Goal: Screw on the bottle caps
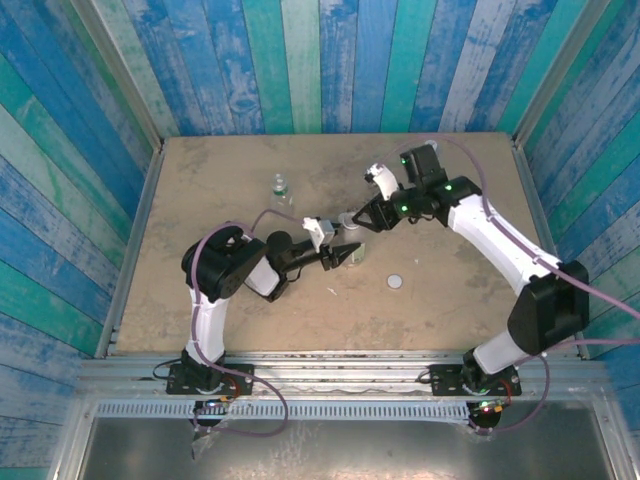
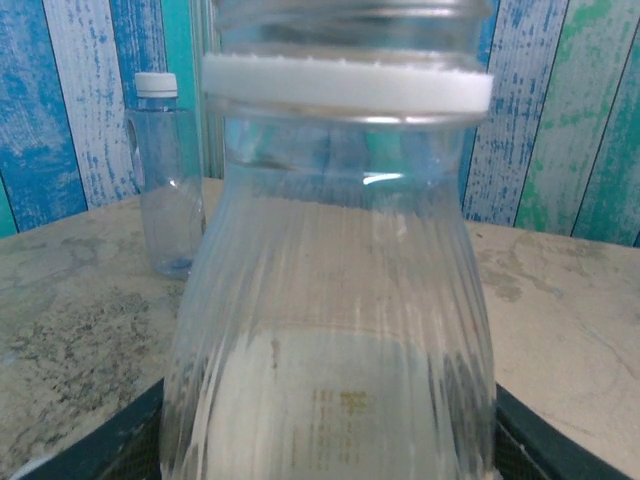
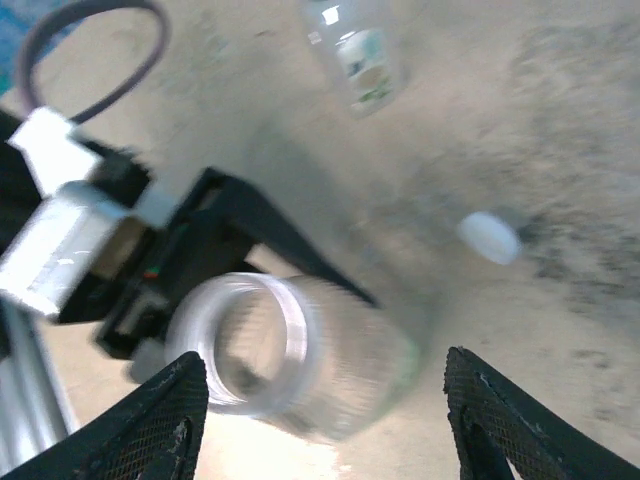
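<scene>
- Top external view: a clear ribbed bottle (image 1: 350, 232) stands near the middle of the sandy, mottled counter (image 1: 200, 200).
- The left end effector (image 1: 345, 255) reaches in from the near left and has this bottle between its black fingers. The right end effector (image 1: 365, 218) sits just beyond the bottle on the far right.
- A second bottle (image 1: 280, 187), small and clear, stands well apart to the far left. A loose cap (image 1: 396, 282), round and white, lies flat on the counter to the near right, touched by nothing.
- Blue and green plank walls (image 1: 350, 60) close in the counter.
- Left wrist view: the ribbed bottle (image 2: 330, 300) is very close. Its body is clear and fluted, a white collar (image 2: 345, 88) rings its neck, and there is bare thread above that.
- Dark fingers (image 2: 110, 445) press in at both lower corners, clamped on the bottle's sides.
- The second bottle (image 2: 165, 190) stands upright behind on the left and wears a white cap (image 2: 156, 85).
- Right wrist view: the picture is blurred. The ribbed bottle's open, capless mouth (image 3: 255, 340) lies between this end effector's two mesh-padded fingers (image 3: 160, 420).
- The jaws are spread wide and carry no cap. I cannot tell whether they touch the bottle.
- Another loose cap (image 3: 490, 237) lies beyond, to the right. The second bottle (image 3: 355, 50) shows a pale label at the top edge.
</scene>
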